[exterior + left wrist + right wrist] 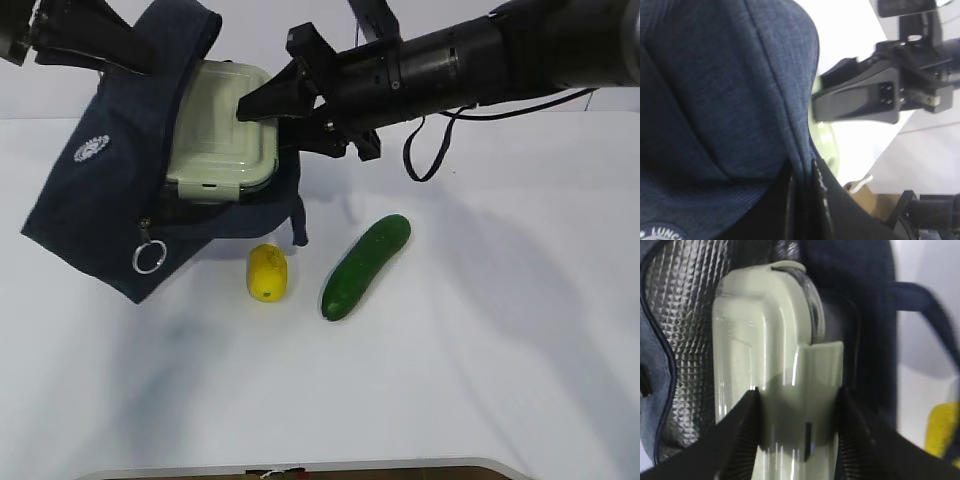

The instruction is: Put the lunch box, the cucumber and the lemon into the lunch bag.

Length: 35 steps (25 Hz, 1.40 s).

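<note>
The navy lunch bag (105, 190) lies tilted on its side at the left, its mouth facing right. My left gripper (145, 55) is shut on the bag's upper rim and holds it up; the left wrist view shows the fabric (715, 100) pinched between the jaws (802, 200). The lunch box (220, 125), sage-green lid up, sits partly inside the bag's mouth. My right gripper (262, 105) is shut on its near end, fingers (740, 430) on either side of the box (770, 355). The lemon (267, 272) and the cucumber (365, 265) lie on the table in front of the bag.
The bag's silver foil lining (685, 315) shows around the box. A loop handle (298, 225) and the zipper's metal ring pull (148, 258) hang at the bag's front. A black cable (430, 150) droops under the right arm. The white table's front edge (300, 465) is near.
</note>
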Each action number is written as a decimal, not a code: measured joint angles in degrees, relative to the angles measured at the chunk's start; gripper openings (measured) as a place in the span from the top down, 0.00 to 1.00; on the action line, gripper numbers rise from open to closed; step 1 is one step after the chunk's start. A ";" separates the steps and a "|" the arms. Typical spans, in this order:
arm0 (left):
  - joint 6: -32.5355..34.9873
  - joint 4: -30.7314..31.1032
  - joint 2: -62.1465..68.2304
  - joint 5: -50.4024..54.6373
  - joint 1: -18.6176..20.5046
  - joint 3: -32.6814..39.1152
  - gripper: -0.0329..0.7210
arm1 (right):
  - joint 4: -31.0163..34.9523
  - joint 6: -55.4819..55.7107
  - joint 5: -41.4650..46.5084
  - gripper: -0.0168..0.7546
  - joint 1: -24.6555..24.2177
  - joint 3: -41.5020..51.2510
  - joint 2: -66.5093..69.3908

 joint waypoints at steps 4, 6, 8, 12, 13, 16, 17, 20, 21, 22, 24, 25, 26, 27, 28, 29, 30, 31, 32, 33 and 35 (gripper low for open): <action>0.54 0.77 0.24 0.00 -0.97 0.00 0.94 | 3.38 -0.53 0.00 0.52 1.13 0.00 0.97; 0.56 1.04 0.24 -0.13 -0.97 0.00 0.94 | 5.33 -1.54 -0.33 0.52 1.41 0.00 1.34; 0.56 1.48 0.28 -0.73 -0.97 0.00 0.94 | 6.77 -2.08 -0.84 0.52 1.93 0.00 2.10; 0.65 2.51 1.04 -1.12 -0.97 0.00 0.94 | 7.96 -2.19 -1.76 0.52 3.28 -0.76 4.54; 0.65 3.03 1.42 -1.12 -0.97 0.00 0.94 | 7.96 -2.27 -1.85 0.52 3.58 -1.38 5.05; 0.65 4.46 2.32 -1.12 -0.97 0.00 0.94 | 7.96 -2.27 -2.19 0.52 4.32 -3.33 7.16; 0.76 4.98 2.59 -1.12 -0.97 0.00 0.94 | 7.96 -2.31 -2.35 0.52 4.68 -3.94 7.80; 1.11 6.12 4.12 -1.12 -1.00 0.00 0.94 | 7.96 -2.31 -4.09 0.52 5.31 -5.02 9.53; 1.38 6.12 4.70 -1.12 -1.00 0.00 0.94 | 7.96 -2.41 -4.79 0.52 5.44 -5.26 10.11; 2.03 6.00 5.44 -1.12 -1.00 0.00 0.94 | 7.96 -2.41 -5.54 0.52 5.53 -5.71 10.58; 2.58 5.59 6.64 -1.22 -1.00 0.00 0.94 | 7.96 -2.41 -6.39 0.52 5.67 -6.59 11.74; 2.87 5.46 7.23 -1.22 -1.00 0.00 0.94 | 7.96 -2.41 -6.66 0.52 5.71 -7.05 12.21; 3.15 5.22 7.73 -1.22 -1.00 0.00 0.94 | 8.08 -2.41 -6.64 0.52 5.82 -7.41 12.76; 3.25 5.09 8.28 -1.22 -1.00 0.00 0.94 | 8.08 -2.41 -6.80 0.52 5.96 -7.53 13.13; 3.40 4.96 8.74 -1.22 -1.00 0.00 0.94 | 8.19 -2.41 -6.94 0.52 6.10 -7.67 13.41; 3.49 4.73 9.37 -1.22 -1.00 -0.03 0.94 | 8.43 -2.41 -7.20 0.52 6.25 -7.67 13.77; 3.63 4.54 9.84 -1.22 -1.00 -0.03 0.94 | 8.53 -2.41 -7.48 0.52 6.24 -7.67 14.04; 3.63 4.51 10.34 -1.26 -1.09 -0.03 0.94 | 8.53 -2.41 -7.71 0.52 6.24 -7.67 14.18; 3.63 4.51 10.77 -1.35 -1.09 -0.03 0.94 | 8.53 -2.41 -7.86 0.52 6.24 -7.67 14.42; 3.63 4.38 10.88 -1.35 -1.09 -0.03 0.94 | 8.66 -2.41 -8.08 0.52 6.24 -7.67 14.56; 3.88 4.38 11.00 -1.35 -1.09 -0.03 0.94 | 8.90 -2.41 -8.24 0.52 6.24 -7.71 14.80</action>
